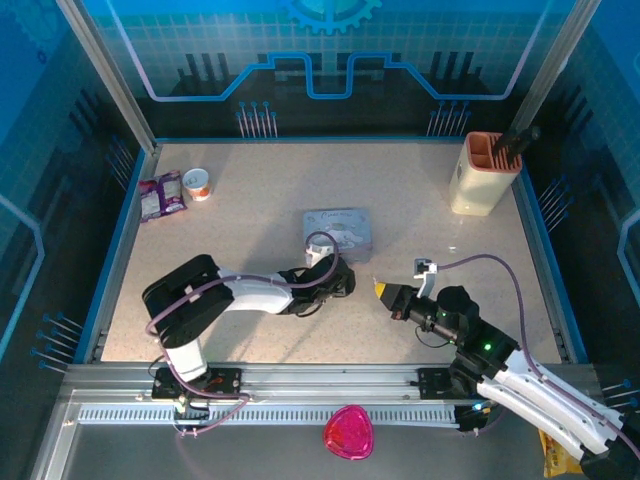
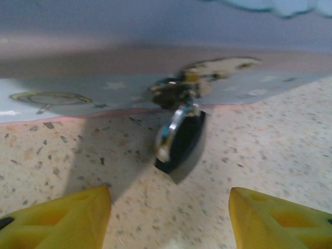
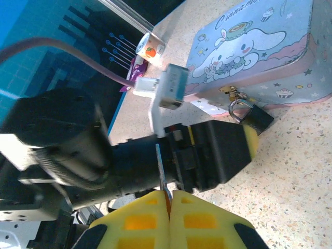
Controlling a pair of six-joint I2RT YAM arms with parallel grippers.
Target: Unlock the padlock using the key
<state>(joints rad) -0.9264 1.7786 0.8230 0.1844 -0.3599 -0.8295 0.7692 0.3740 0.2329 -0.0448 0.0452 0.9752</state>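
Left gripper [image 2: 168, 220] is nearer: yellow fingers spread, holding nothing. Padlock [image 2: 181, 142] sits straight ahead, centred between them, glossy black body tilted on speckled desk [image 2: 270, 150], silvery shackle up at pale tin [image 2: 78, 101] hasp. Right gripper [image 3: 168, 199], farther off, is pinched tight on thin metal key [image 3: 160, 166].
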